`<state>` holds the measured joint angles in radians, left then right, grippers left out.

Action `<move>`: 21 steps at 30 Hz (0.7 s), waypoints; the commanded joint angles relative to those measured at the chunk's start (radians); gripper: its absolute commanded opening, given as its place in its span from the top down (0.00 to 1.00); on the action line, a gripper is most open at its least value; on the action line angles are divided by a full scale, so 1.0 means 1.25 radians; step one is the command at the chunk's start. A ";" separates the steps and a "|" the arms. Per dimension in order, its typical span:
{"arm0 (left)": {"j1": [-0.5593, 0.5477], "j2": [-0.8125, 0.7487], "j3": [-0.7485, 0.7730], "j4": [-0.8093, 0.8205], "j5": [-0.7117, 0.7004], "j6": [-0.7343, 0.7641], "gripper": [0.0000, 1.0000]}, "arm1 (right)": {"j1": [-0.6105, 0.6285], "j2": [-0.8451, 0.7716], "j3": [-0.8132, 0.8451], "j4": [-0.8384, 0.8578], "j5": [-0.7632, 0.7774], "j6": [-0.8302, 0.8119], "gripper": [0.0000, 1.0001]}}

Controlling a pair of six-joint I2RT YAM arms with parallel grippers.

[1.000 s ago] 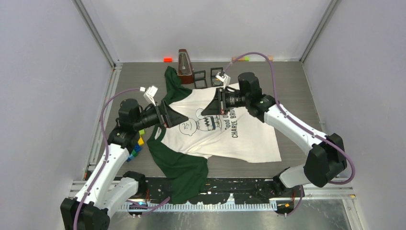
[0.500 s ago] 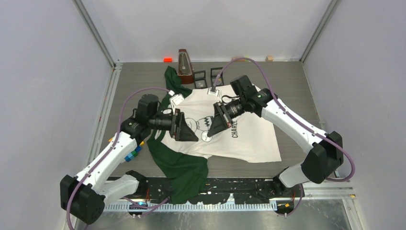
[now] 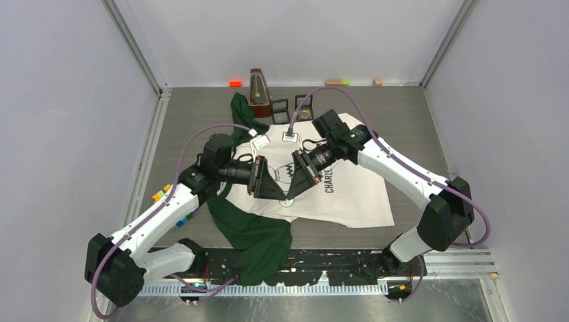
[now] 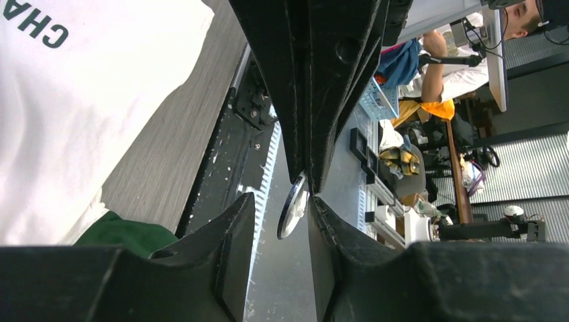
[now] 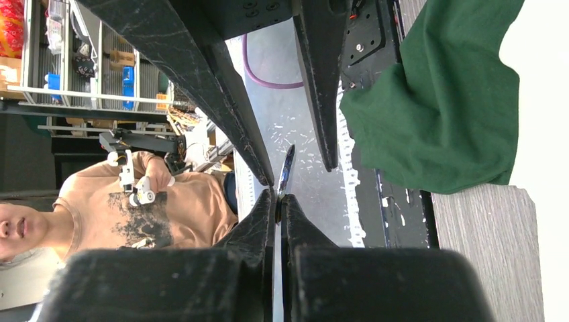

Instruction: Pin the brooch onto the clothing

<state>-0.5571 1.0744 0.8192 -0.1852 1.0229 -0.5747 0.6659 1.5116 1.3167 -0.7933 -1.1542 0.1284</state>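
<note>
The clothing (image 3: 355,198) is a white T-shirt with green sleeves, spread flat on the table; its white body (image 4: 54,121) and a green sleeve (image 5: 443,100) show in the wrist views. Both grippers meet tip to tip above the shirt's print. My right gripper (image 5: 277,196) (image 3: 290,191) is shut on the rim of the brooch (image 5: 286,168), a thin round disc seen edge-on. My left gripper (image 4: 282,198) (image 3: 275,191) is open, with its fingers either side of the brooch (image 4: 293,206). The disc's back lies against one finger (image 4: 329,235); the other finger (image 4: 231,241) stands apart from it.
A wooden metronome (image 3: 258,92) and two small black frames (image 3: 280,111) (image 3: 303,106) stand at the back of the table. Small coloured blocks (image 3: 235,84) (image 3: 337,82) lie along the back wall. The black front rail (image 3: 322,272) runs under a hanging green sleeve.
Both arms swung toward the front of the table until their grippers met over the shirt's print. The left jaws narrowed around the brooch. The right jaws stayed shut on it.
</note>
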 commanded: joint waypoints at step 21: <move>-0.004 -0.002 -0.026 0.072 0.019 -0.026 0.99 | 0.005 0.043 0.089 -0.126 -0.031 -0.130 0.99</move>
<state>-0.5617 1.0763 0.7959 -0.1383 1.0401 -0.6025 0.6655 1.5665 1.3819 -0.9169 -1.1648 0.0040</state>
